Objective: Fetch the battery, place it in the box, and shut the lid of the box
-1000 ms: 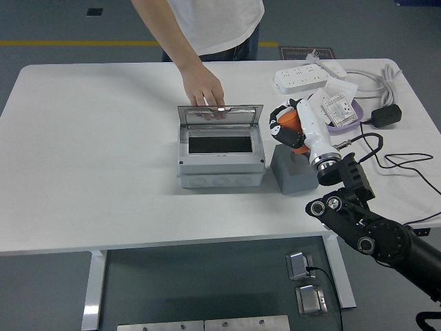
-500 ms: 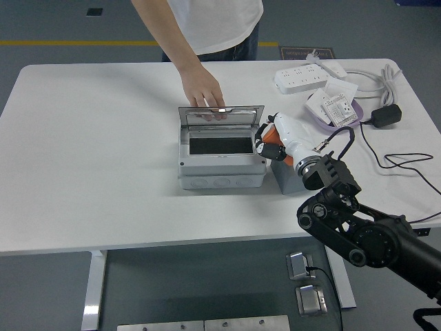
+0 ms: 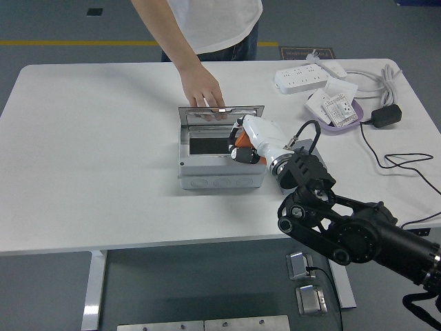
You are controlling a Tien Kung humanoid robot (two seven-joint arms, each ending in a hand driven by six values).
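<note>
A grey box [image 3: 219, 171] stands mid-table with its clear lid [image 3: 220, 114] raised at the back. A person's hand [image 3: 203, 89] rests on the top edge of that lid. My right hand [image 3: 247, 146], white with black fingers, is shut on an orange battery [image 3: 242, 142] and hovers over the right side of the box's dark opening [image 3: 209, 145]. The black right arm [image 3: 344, 227] comes in from the lower right and partly hides a grey block [image 3: 275, 174] just right of the box. My left arm is out of sight.
At the back right lie a white power strip [image 3: 309, 76], a purple dish [image 3: 340, 116] with white adapters, a black plug [image 3: 386, 115] and trailing cables [image 3: 400, 162]. The person stands at the far edge.
My right hand has carried the orange battery leftward from above the grey block to over the box's opening. The person's hand has stayed on the lid.
</note>
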